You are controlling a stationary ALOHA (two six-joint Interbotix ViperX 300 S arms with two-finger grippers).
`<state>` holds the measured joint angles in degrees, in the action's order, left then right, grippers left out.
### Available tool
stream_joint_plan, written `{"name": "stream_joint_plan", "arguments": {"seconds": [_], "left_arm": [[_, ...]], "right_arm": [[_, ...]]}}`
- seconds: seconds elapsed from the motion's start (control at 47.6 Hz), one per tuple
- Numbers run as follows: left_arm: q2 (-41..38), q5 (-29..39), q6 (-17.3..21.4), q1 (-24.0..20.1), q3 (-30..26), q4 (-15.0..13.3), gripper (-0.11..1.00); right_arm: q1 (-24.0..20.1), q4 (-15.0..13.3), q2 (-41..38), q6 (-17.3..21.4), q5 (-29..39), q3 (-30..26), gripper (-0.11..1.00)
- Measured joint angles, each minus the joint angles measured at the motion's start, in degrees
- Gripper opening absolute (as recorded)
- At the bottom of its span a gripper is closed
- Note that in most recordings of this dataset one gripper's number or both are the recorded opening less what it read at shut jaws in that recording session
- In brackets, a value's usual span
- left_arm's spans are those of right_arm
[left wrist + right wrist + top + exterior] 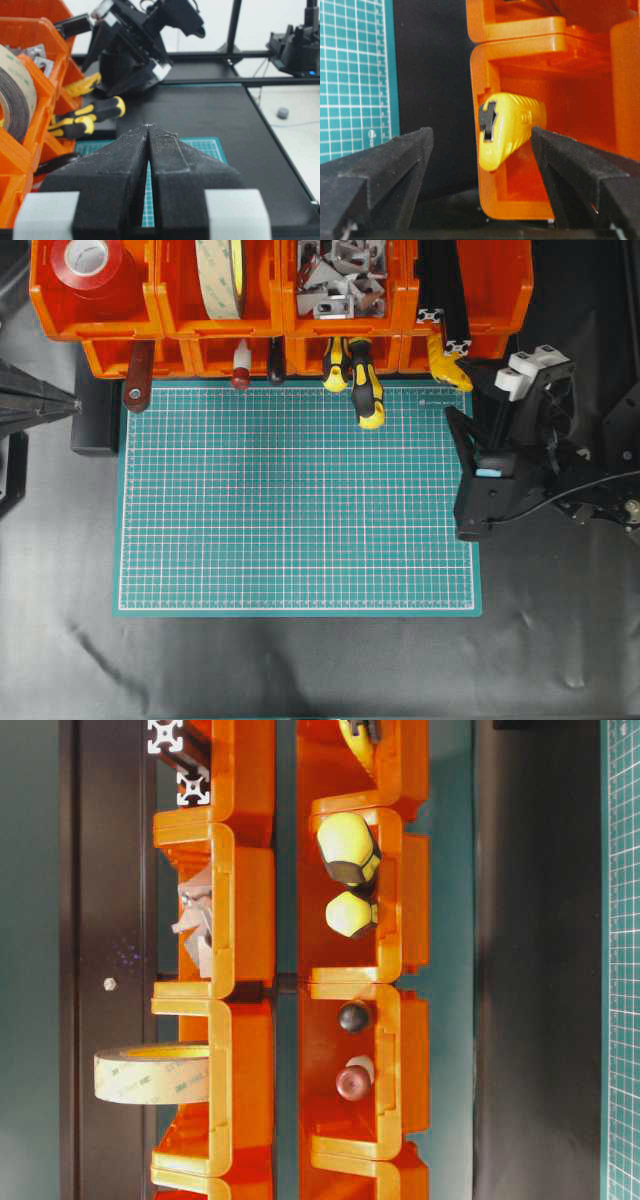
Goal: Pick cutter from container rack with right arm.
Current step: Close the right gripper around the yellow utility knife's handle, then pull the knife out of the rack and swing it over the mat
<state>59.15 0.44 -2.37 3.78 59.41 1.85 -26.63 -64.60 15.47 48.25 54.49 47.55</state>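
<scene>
Right gripper (482, 150) agape — cutter (507, 127) between, untouched.

I can read very little here. On the roll of tan tape (150, 1074) in the upper orange bin, the table-level view shows a faint repeated "3M" print along its edge (the rest of that print is too small for me). The green cutting mat (300, 500) carries small markings near its far right corner, not legible.
</scene>
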Motion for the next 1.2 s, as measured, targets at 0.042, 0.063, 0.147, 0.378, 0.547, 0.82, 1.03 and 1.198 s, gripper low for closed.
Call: {"name": "stream_joint_plan", "arguments": {"seconds": [0.042, 0.063, 0.147, 0.378, 0.547, 0.82, 1.03, 1.198], "left_arm": [[0.0, 0.0, 0.0, 0.2, 0.0, 0.0, 0.00], [0.0, 0.0, 0.0, 0.2, 0.0, 0.0, 0.00], [-0.1, 0.0, 0.0, 0.4, 0.0, 0.0, 0.00], [0.0, 0.0, 0.0, 0.6, 0.0, 0.0, 0.00], [0.0, 0.0, 0.0, 0.8, 0.2, 0.0, 0.00], [0.1, 0.0, 0.0, 0.9, 0.5, 0.0, 0.00], [0.3, 0.0, 0.0, 0.9, 0.6, 0.0, 0.00], [0.4, 0.0, 0.0, 0.9, 0.6, 0.0, 0.00]], "right_arm": [[0.3, -0.2, -0.1, 0.1, -0.1, 0.0, 0.77], [0.4, -0.4, -0.2, 0.2, -0.1, 0.0, 0.76], [1.2, -0.6, -0.3, 0.2, -0.2, 0.0, 0.76], [3.3, -0.9, -0.3, 0.3, -0.3, 0.0, 0.74], [3.6, -1.1, -0.2, 0.3, -0.7, 0.0, 0.72], [4.2, -1.1, -0.3, 0.4, -1.4, 0.0, 0.69], [4.2, -1.1, -0.3, 1.7, -1.7, 0.0, 0.47], [4.4, -1.1, -0.3, 1.8, -3.5, 0.0, 0.29]]}}
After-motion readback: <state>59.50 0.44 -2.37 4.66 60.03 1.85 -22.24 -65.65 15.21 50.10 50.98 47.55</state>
